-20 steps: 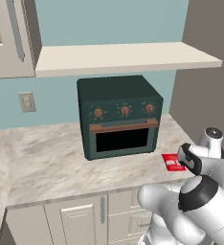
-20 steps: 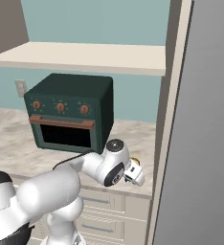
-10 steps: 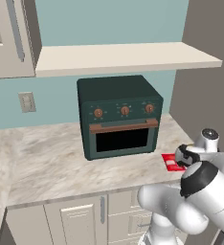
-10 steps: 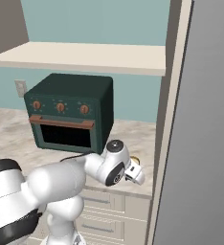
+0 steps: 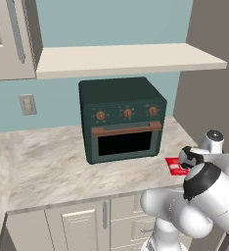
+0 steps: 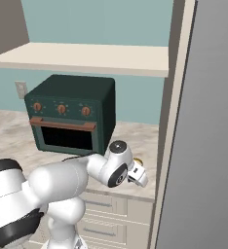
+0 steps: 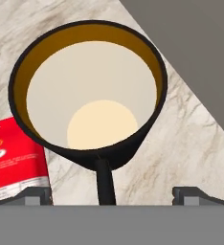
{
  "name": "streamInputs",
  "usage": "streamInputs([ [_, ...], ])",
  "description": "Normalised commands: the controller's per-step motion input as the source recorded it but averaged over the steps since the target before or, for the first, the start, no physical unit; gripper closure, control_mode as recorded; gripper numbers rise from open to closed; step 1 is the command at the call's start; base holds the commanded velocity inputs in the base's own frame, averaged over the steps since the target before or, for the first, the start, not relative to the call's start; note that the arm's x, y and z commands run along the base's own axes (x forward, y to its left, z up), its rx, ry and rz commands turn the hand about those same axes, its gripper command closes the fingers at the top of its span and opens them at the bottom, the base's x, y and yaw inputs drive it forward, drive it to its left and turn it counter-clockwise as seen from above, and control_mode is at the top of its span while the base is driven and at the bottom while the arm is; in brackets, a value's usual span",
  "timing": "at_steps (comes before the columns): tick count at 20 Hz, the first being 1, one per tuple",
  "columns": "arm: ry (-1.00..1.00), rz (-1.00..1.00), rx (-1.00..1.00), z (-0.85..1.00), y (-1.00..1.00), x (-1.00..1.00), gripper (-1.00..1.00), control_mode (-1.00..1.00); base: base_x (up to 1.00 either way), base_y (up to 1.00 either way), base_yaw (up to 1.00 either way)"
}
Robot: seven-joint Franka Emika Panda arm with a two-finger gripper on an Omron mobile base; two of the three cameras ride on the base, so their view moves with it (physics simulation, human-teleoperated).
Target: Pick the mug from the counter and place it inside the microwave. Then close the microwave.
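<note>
Mug (image 7: 90, 95) sits right under the hand, seen straight down from the hand view: black outside, cream-yellow inside, standing upright on the counter (image 7: 190, 139) with its thin black handle pointing toward the bottom of that view. The gripper (image 7: 113, 195) hangs over it with its jaws spread wide and nothing between them; one fingertip (image 7: 35, 195) pokes up near the lower left and the other near the lower right, and the mug's handle runs down into the gap between the two. So the fingers straddle the handle side of the mug, apart from the cup wall as far as I can tell, no contact visible. Just beside the mug, on the left in the hand view, there's a red packet (image 7: 11, 158) lying flat on the marbled stone, its corner tucked close to the mug's base. In the left base view the red packet (image 5: 175, 165) is near the counter's (image 5: 48, 166) right end, close to the front edge, to the right of the dark green toaster oven (image 5: 122, 120), and the wrist is bent down over that spot. In the right base view the arm curls round in front of the toaster oven (image 6: 69, 114), hand at the counter's (image 6: 135, 133) right end beside the tall grey panel (image 6: 203, 146).
</note>
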Motion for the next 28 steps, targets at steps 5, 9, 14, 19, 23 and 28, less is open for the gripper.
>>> streamInputs([
  [5, 0.00, 0.00, 0.00, 0.00, 0.00, 0.00, 1.00, -1.00, 0.00, 0.00, 0.00],
  [9, 0.00, 0.00, 0.00, 0.00, 0.00, 0.00, 1.00, -1.00, 0.00, 0.00, 0.00],
  [14, 0.00, 0.00, 0.00, 0.00, 0.00, 0.00, 1.00, -1.00, 0.00, 0.00, 0.00],
  [19, -0.01, 0.00, 0.00, 0.34, 0.00, 0.00, 1.00, -1.00, 0.00, 0.00, 0.00],
  [23, -0.04, 0.02, 0.00, 0.90, 0.00, -0.16, 1.00, -1.00, 0.00, 0.00, 0.00],
  [28, 0.00, 0.09, 0.00, 0.85, 0.07, -0.45, 1.00, -1.00, 0.00, 0.00, 0.00],
])
